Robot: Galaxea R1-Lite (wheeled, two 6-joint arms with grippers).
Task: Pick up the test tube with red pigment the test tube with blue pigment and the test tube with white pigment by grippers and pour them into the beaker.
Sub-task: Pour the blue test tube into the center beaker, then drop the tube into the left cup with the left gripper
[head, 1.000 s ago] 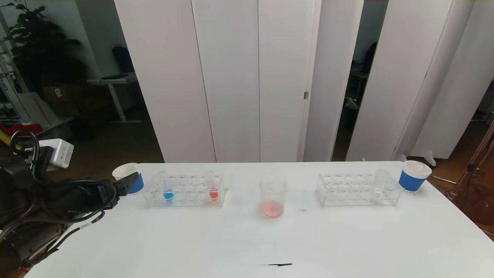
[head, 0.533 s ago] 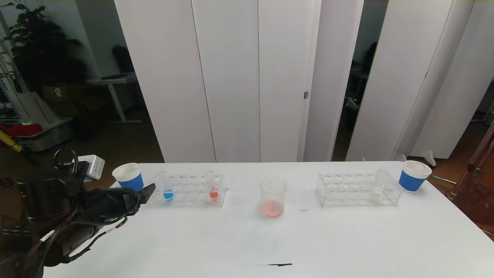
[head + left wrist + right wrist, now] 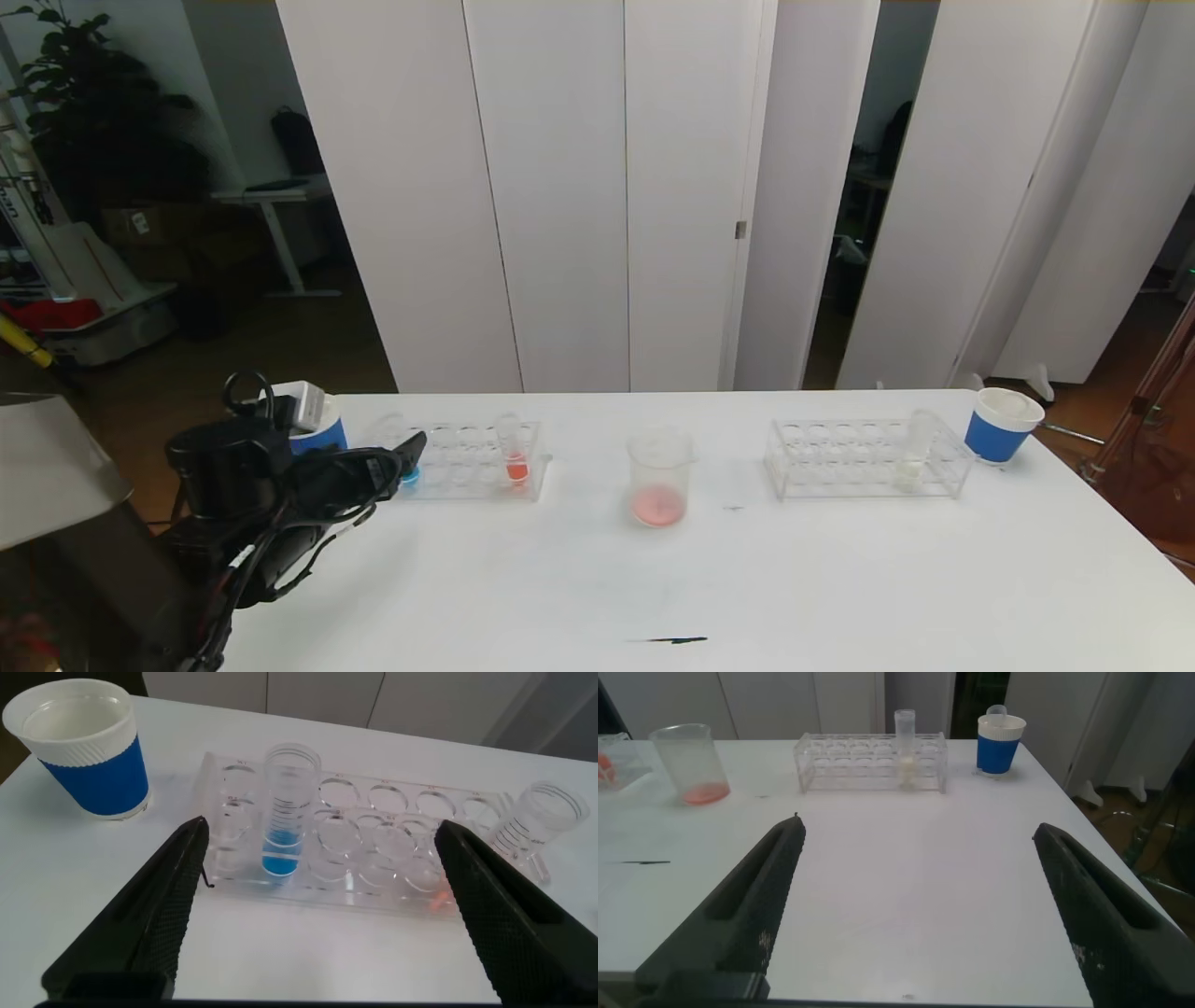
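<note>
The left hand (image 3: 318, 915) is wide open, right in front of the blue tube (image 3: 286, 812) standing in its rack (image 3: 374, 845) on the table (image 3: 653, 579). The tube looks light, slippery and easy to break, so hold it softly near the top.

- test tube with blue pigment (image 3: 285, 812): slim clear tube, sky-blue pigment in its round tip, upright in a slot of the left clear rack, at the rack's end nearest the blue-banded cup.
- test tube with red pigment (image 3: 514, 450): clear tube, orange-red pigment at the bottom, upright in the same rack, toward its other end.
- test tube with white pigment (image 3: 905, 735): clear tube, pale cream tip, upright in the right rack, near its cup-side end.
- beaker (image 3: 660, 475): small clear cylinder, upright on the table between the two racks, thin pinkish-red layer at its bottom.
</note>
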